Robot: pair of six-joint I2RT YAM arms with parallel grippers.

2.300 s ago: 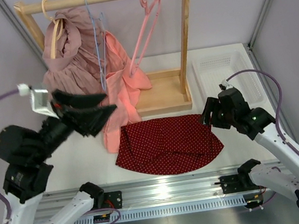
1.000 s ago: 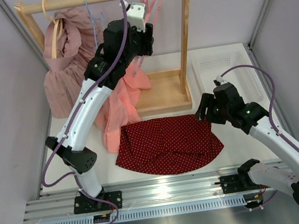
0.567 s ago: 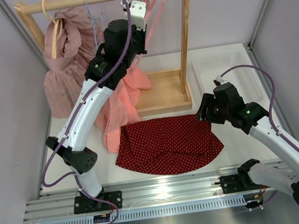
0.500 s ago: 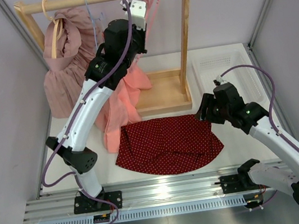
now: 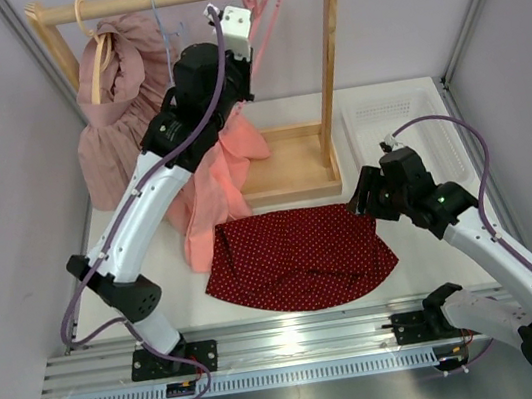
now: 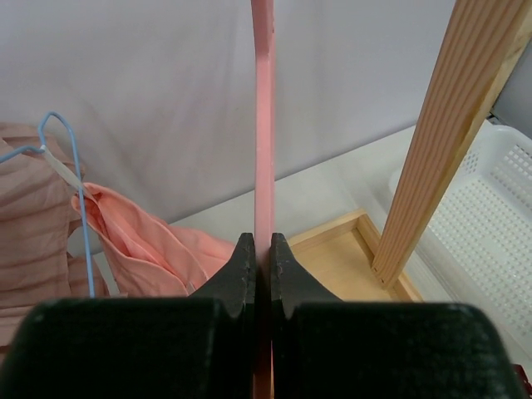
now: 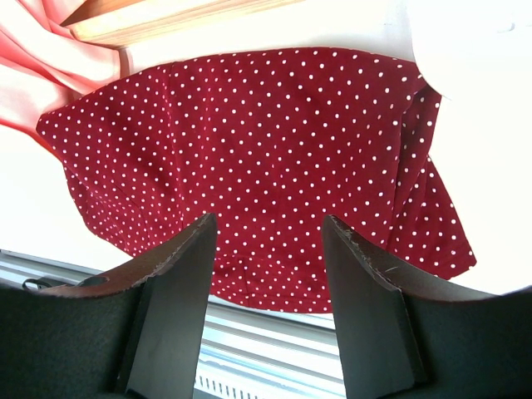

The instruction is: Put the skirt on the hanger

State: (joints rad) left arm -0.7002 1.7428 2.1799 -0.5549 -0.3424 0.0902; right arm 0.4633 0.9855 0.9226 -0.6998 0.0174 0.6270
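**Step in hand: fetching the hanger.** The left tool (image 6: 258,249) is clenched on a straight bar of the pink hanger (image 6: 263,125), jaws pressed flat against both sides. The hanger's hook sits at the rail of the wooden rack (image 5: 333,77), along the far edge of the surface. The right tool (image 7: 268,223) is released, jaws part open, and hovers over the right part of the skirt (image 5: 300,255) without touching it. The skirt lies flat and spread at the middle of the near edge of the surface, with nothing gripping it.

**Next move, as judged.** Lift the hook clear of the rail, then bring the hanger forward and down towards the skirt. The hook likely needs an upward motion before any pull, or it may catch on the rail.

**Clearances.**
- The rack's right post stands just beside the hanger, so sideways room there is tight.
- The blue wire hanger (image 6: 71,191) and the salmon garment (image 5: 228,180) hang to the left, and the garment's lower end touches the skirt's left corner.
- The white tray (image 5: 406,122) occupies the far right corner.
- The surface shows bare to the right of the skirt.
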